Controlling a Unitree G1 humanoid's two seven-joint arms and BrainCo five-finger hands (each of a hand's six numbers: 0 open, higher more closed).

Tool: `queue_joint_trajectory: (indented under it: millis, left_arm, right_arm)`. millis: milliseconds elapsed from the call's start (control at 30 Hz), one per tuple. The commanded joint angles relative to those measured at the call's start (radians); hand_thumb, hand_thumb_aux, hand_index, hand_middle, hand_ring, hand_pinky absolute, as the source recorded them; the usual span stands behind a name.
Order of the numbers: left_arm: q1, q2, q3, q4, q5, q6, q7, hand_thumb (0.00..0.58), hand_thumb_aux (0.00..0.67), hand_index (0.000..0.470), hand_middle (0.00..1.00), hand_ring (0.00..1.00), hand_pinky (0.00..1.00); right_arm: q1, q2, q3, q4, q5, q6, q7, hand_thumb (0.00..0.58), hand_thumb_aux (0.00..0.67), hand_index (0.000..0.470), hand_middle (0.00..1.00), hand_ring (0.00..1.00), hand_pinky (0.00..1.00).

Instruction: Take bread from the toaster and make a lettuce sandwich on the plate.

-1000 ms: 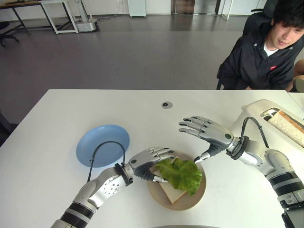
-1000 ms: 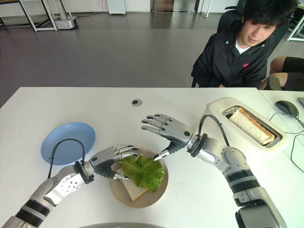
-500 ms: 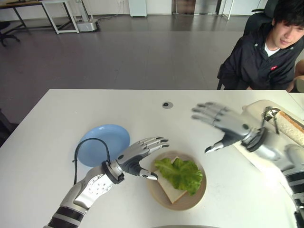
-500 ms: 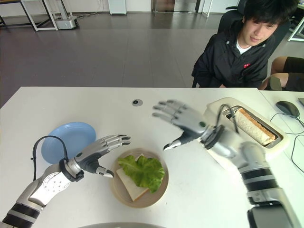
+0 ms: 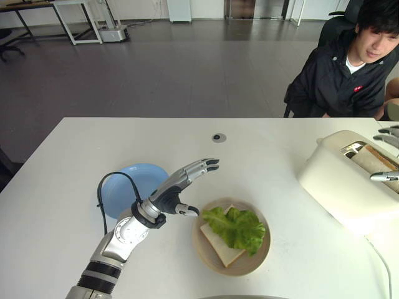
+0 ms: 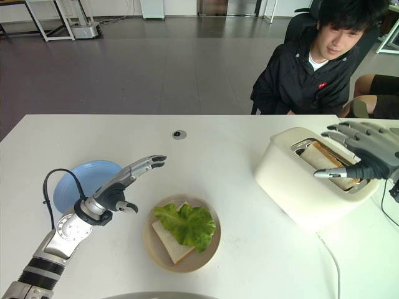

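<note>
Though empty, right hand point(image 6: 366, 147) above toaster point(image 6: 288, 182)

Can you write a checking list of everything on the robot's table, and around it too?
Surface: white table, with a small round cap set in it.
Job's things: toaster with bread in its slot; tan plate holding a bread slice with lettuce on top.
Clutter: blue plate, nothing on it.
Hands: left hand open, beside the blue plate; right hand open, over the toaster's slot.
Cables: black loop at the left wrist; white cord from the toaster.
Surroundings: grey floor.
</note>
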Motion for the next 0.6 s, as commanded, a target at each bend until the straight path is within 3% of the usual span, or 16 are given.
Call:
queue_joint_trajectory:
  millis: [33,67,100,133,367,600]
  left_arm:
    - [-0.013,-0.006,0.028,0.008,-0.016,-0.001,-0.014,0.0,0.0,0.0,0.0,0.0,0.0]
    - [-0.013,-0.007,0.032,0.009,-0.017,-0.001,-0.016,0.0,0.0,0.0,0.0,0.0,0.0]
    - [-0.013,-0.01,0.034,0.01,-0.016,-0.001,-0.017,0.0,0.0,0.0,0.0,0.0,0.0]
    - [-0.012,-0.012,0.036,0.01,-0.013,-0.001,-0.017,0.0,0.0,0.0,0.0,0.0,0.0]
    - [-0.001,-0.017,0.058,0.011,-0.006,-0.003,-0.016,0.0,0.0,0.0,0.0,0.0,0.0]
    - [-0.003,-0.018,0.082,0.011,-0.014,-0.008,-0.018,0.0,0.0,0.0,0.0,0.0,0.0]
  right_arm:
    - [0.022,-0.001,-0.023,-0.035,0.034,0.043,0.041,0.436,0.336,0.236,0.0,0.0,0.0]
    - [0.025,-0.002,-0.024,-0.039,0.037,0.051,0.046,0.484,0.397,0.278,0.0,0.0,0.0]
    - [0.026,-0.003,-0.022,-0.043,0.042,0.055,0.052,0.568,0.575,0.404,0.0,0.0,0.0]
    - [0.023,-0.002,-0.014,-0.051,0.049,0.056,0.057,0.58,0.67,0.47,0.0,0.0,0.0]
    - [-0.007,0.02,0.041,-0.103,0.152,0.044,0.106,0.58,0.67,0.47,0.0,0.0,0.0]
    - [-0.059,0.004,0.053,0.021,0.276,0.017,0.138,0.58,0.67,0.47,0.0,0.0,0.0]
